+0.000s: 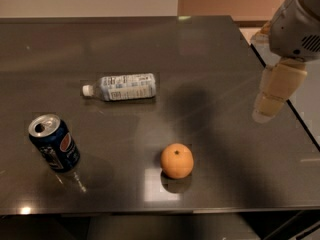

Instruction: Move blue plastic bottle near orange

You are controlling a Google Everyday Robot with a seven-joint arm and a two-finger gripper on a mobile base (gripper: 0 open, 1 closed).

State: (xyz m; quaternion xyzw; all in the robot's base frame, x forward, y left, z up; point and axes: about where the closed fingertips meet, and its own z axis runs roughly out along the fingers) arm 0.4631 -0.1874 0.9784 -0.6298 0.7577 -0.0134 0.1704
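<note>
The blue plastic bottle (121, 87) lies on its side on the dark table (210, 59), left of centre, with its white cap pointing left. The orange (177, 160) sits near the front edge, to the right of and nearer than the bottle, about a bottle's length away. My gripper (272, 96) hangs over the table's right edge, well to the right of both and touching neither. It holds nothing that I can see.
A dark blue Pepsi can (53, 143) stands upright at the front left. The table's right edge (295, 114) runs just beneath the gripper. A lighter floor or surface lies beyond that edge.
</note>
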